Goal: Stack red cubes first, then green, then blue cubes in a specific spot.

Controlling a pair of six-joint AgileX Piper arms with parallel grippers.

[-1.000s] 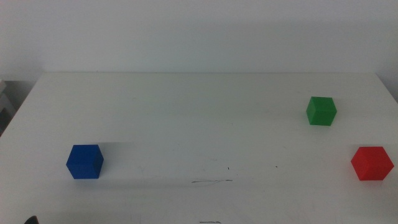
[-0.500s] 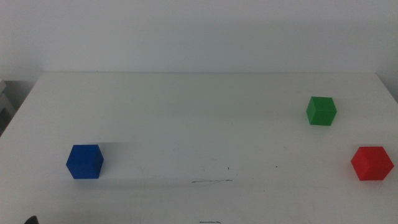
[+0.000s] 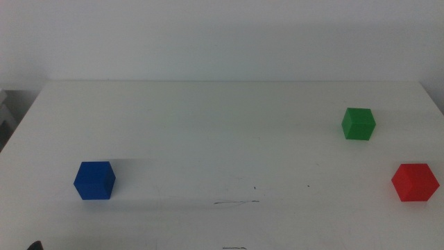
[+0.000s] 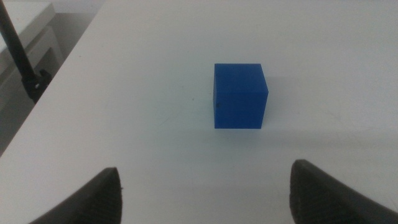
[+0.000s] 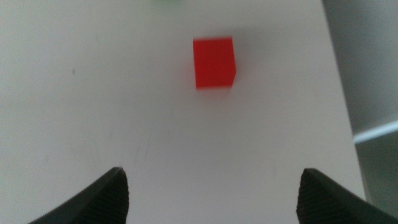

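your small matte red cube [image 3: 415,182] sits at the right edge of the middle view, on the white counter [image 3: 208,132]. it goes first. the spot for the stack is the thin wavy pen stroke [image 3: 236,203] low in the middle of that view, well apart from the red cube, off to its left.

in the right wrist view the red cube [image 5: 214,62] is in the upper middle of the frame, straight ahead of your right hand [image 5: 211,193]. that hand is spread wide and holds nothing. so the right arm looks like the nearer one for the first pick: reach forward, then carry the cube left to the stroke.

the small matte green cube [image 3: 358,123] is in the right half too, higher in the frame than the red one.

the small matte dark blue cube [image 3: 94,180] is at the lower left of the middle view. your left hand [image 4: 205,193] points at it [image 4: 240,95], spread wide and holding nothing.

no cube is on the stroke yet.
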